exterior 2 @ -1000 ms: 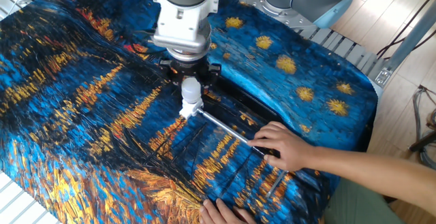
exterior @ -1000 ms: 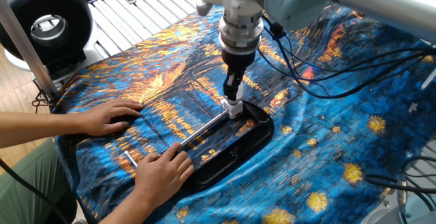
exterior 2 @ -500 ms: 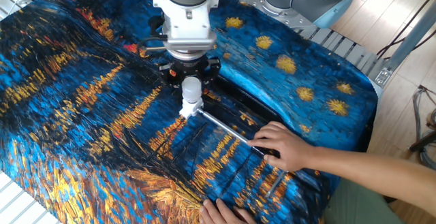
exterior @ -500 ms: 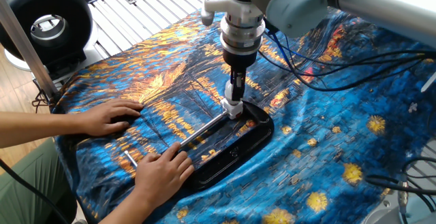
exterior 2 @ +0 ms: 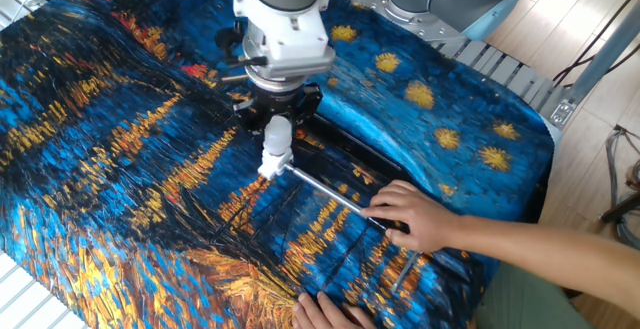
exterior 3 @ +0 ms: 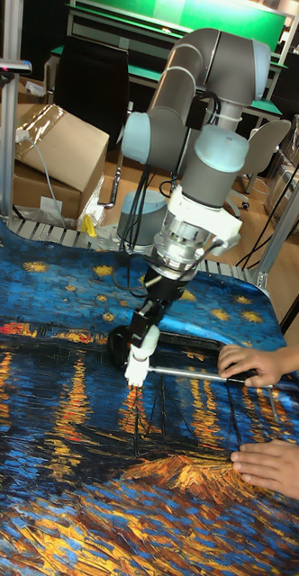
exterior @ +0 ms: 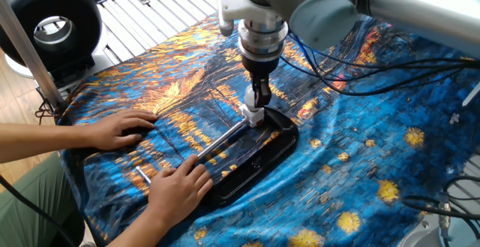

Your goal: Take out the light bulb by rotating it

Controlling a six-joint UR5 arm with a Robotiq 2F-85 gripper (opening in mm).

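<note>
apparently no readable writing; jaws grip the light bulb [exterior 2: 277,132].

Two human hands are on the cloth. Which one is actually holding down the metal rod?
The hand nearer the gripper and the light bulb: its fingers lie on the metal rod. The other hand rests flat on the cloth, off the rod.
</note>
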